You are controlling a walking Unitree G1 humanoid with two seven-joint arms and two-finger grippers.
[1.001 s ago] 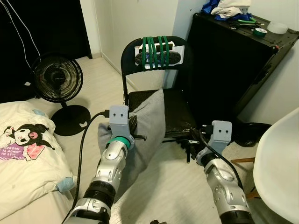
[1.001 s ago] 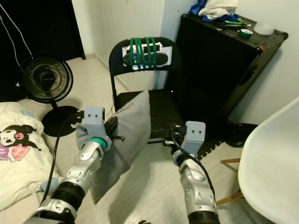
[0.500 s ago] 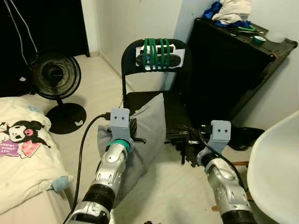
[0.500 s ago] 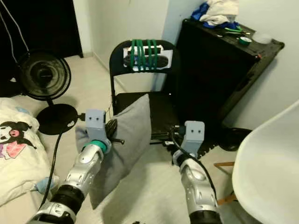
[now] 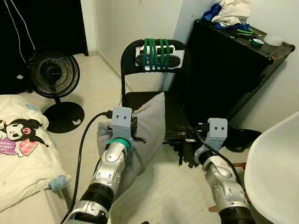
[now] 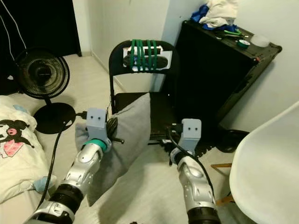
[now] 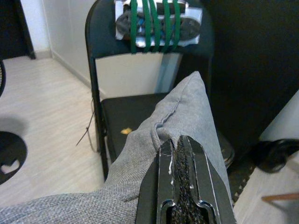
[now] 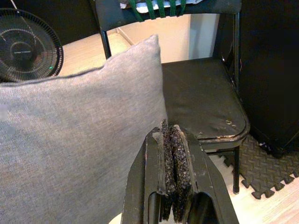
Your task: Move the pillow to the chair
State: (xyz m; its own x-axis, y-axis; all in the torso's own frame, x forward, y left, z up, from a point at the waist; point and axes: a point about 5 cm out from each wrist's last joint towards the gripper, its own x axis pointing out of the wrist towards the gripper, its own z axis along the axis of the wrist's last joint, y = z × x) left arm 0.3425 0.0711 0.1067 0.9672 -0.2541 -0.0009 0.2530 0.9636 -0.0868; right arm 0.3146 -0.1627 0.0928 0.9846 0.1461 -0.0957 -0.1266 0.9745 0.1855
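Left wrist view: left gripper (image 7: 180, 154) fingers pinched tight on the grey pillow (image 7: 187, 112) edge. Pillow hangs upright off the floor, top corner over the front edge of the black chair (image 5: 154, 100) seat. Right gripper (image 8: 172, 140) fingers pressed together, holding nothing, just beside the pillow's face near the seat's front right corner. Fan (image 5: 52, 73) stands well left, bed (image 5: 23, 154) at near left.

Grey pillow (image 5: 145, 128); black chair (image 5: 154, 100), green bands (image 5: 154, 53) round its back; black fan (image 5: 51, 72); pale floor (image 5: 93, 88).
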